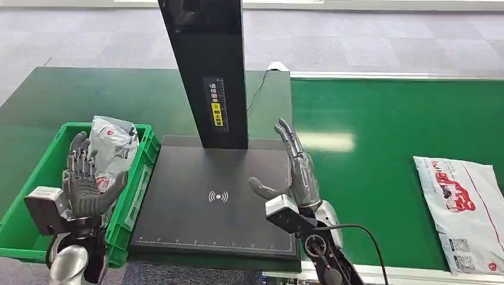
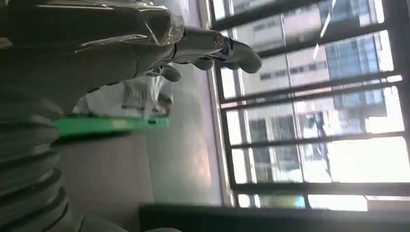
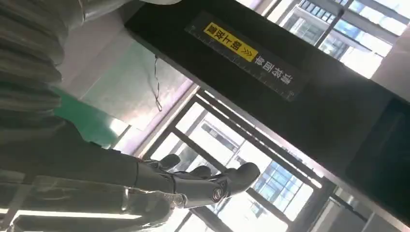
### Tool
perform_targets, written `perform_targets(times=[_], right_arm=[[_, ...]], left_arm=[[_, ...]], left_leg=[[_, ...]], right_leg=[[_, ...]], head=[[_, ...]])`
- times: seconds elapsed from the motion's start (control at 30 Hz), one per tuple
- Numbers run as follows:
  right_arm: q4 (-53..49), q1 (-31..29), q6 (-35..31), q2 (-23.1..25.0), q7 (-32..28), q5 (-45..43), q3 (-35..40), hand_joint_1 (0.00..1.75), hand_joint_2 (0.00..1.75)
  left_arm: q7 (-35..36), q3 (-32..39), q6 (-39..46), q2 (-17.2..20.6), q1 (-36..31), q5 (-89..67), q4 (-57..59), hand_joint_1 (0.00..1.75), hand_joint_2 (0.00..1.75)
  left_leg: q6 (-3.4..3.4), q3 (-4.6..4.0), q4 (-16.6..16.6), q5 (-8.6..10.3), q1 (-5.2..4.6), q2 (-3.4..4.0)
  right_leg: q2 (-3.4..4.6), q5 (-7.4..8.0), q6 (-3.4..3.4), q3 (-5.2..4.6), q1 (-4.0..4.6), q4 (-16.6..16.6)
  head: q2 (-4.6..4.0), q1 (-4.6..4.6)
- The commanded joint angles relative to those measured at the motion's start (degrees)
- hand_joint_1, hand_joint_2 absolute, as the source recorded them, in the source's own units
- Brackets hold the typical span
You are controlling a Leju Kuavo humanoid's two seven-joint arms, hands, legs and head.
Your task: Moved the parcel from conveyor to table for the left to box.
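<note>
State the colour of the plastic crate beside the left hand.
Bright green plastic crate, clearest in the head view; the left hand is over it.

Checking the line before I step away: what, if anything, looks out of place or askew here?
Two things stand out mildly. The crumpled parcel stands propped against the green crate's far wall at the left hand, not flat. The flat parcel on the conveyor belt lies skewed and runs past the picture's edge.

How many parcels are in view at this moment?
2. One parcel stands in the green bin at the left hand; the other parcel lies flat on the green conveyor. The bin could hide more.
</note>
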Motion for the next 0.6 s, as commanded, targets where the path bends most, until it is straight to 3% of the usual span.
perform_targets(times=[0.03,0.17,0.33,0.5,0.6], right_arm=[[6.38,-3.00,0.49,0.59,-0.39,-0.70,1.59,0.00,1.75],[6.71,-3.06,1.05,0.73,-1.19,-1.47,1.69,0.00,1.75],[7.97,-3.57,4.60,1.70,-1.86,-7.18,2.30,0.00,1.75],[12.15,-2.37,8.32,3.17,2.04,-15.67,1.95,0.00,1.75],[9.82,1.36,9.08,2.99,3.50,-19.18,0.66,0.00,1.75]], left_arm=[[0.62,-2.04,-4.06,0.05,2.06,0.00,-0.99,0.00,1.75],[-2.18,-2.58,-9.96,-0.39,2.18,5.47,-1.58,0.00,1.75],[-2.86,-10.20,-19.08,-1.31,2.41,12.23,1.25,0.00,1.75],[-1.69,-16.88,-20.47,-2.83,2.95,11.99,8.44,0.00,1.75],[-1.81,-19.19,-16.89,-3.20,2.81,6.89,11.14,0.00,1.75]], left_leg=[[0.03,0.02,-0.05,0.05,0.02,-0.07],[0.04,0.00,-0.02,0.02,0.00,-0.03],[0.09,-0.02,-0.08,0.09,0.02,-0.21],[0.06,0.14,-0.18,0.10,-0.03,-0.21],[0.04,0.16,-0.16,0.06,-0.03,-0.25]], right_leg=[[0.09,0.06,-0.02,0.02,0.02,-0.07],[0.10,0.05,0.00,-0.01,0.01,-0.03],[0.02,0.10,0.01,0.04,0.02,-0.14],[-0.03,0.07,0.00,0.17,-0.04,-0.19],[-0.12,0.01,0.00,0.21,-0.05,-0.17]], head=[[0.00,-0.02],[0.00,-0.02],[0.00,0.00],[0.00,0.00],[0.00,-0.02]])
